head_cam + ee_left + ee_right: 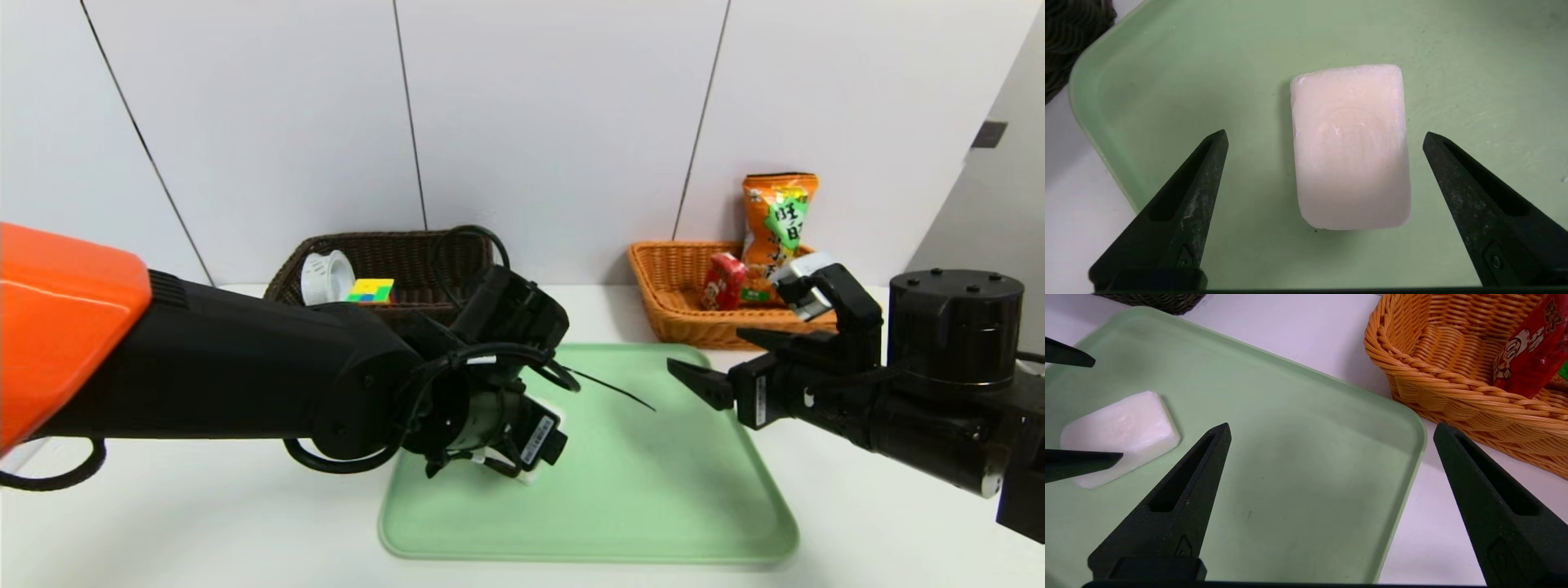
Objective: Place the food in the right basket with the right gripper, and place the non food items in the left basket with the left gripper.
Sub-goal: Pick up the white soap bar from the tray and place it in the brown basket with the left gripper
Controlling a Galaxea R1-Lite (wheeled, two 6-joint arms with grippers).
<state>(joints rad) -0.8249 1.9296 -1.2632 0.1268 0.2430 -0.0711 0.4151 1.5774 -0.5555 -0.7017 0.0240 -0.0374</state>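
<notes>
A white soap-like block (1349, 147) lies flat on the green tray (653, 490). My left gripper (1325, 134) hangs open just above it, one finger on either side, not touching. The dark brown left basket (384, 245) holds a white ring roll (325, 278) and a multicoloured cube (371, 290). The orange-tan right basket (669, 278) holds the tall orange snack bag (777, 220) and a small red packet (724, 280). My right gripper (706, 349) hovers open and empty over the tray's right edge, in front of that basket (1433, 375). The block (1120, 433) also shows in the right wrist view.
Both baskets stand at the back of the white table (857, 523), against the wall. The tray lies between and in front of them. Cables loop around my left wrist (482, 359), and a thin black strand (612, 388) sticks out over the tray.
</notes>
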